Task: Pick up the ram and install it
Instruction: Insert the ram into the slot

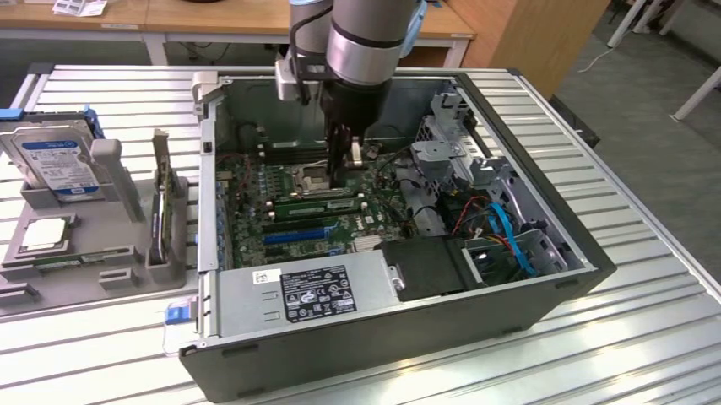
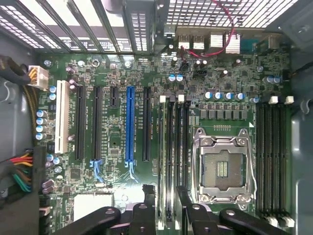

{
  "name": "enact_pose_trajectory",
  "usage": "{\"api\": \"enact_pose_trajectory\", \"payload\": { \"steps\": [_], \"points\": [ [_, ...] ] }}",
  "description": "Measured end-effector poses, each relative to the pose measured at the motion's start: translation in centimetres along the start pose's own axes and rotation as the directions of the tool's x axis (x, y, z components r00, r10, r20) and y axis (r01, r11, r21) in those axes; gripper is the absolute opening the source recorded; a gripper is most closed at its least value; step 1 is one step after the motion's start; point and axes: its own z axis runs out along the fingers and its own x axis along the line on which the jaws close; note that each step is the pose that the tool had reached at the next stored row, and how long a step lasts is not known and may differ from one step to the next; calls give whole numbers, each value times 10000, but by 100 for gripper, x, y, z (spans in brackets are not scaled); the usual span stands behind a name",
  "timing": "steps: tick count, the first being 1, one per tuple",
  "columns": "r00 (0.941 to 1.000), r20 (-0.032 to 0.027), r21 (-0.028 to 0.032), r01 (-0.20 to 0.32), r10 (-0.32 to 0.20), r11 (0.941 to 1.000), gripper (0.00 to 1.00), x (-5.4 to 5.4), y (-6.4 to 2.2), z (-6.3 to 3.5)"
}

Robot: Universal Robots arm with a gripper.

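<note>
The ram (image 1: 321, 202), a narrow green stick, stands on edge in a memory slot on the motherboard (image 1: 372, 221), just beside the CPU socket (image 1: 316, 176). My gripper (image 1: 338, 167) hangs inside the open computer case, directly over the socket and slot area. In the wrist view its black fingers (image 2: 146, 196) stand apart, one on each side of the memory slots (image 2: 175, 142), and the gripper (image 2: 164, 197) is open with nothing held. The CPU socket (image 2: 222, 166) lies open and bare beside them.
The case (image 1: 518, 278) has raised walls, a power supply (image 1: 304, 291) at the front and drive cages with blue cables (image 1: 507, 228) at the exterior view's right. A grey fixture tray (image 1: 67, 261) at the left holds a hard drive (image 1: 56, 164), a CPU chip (image 1: 43, 234) and an upright board (image 1: 164, 207).
</note>
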Motion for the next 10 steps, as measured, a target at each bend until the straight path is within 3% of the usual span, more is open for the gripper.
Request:
{"api": "enact_pose_trajectory", "payload": {
  "steps": [10],
  "points": [
    [10000, -1, 1, 0, 0, 10000, 31, -5, 8, -169]
  ]
}}
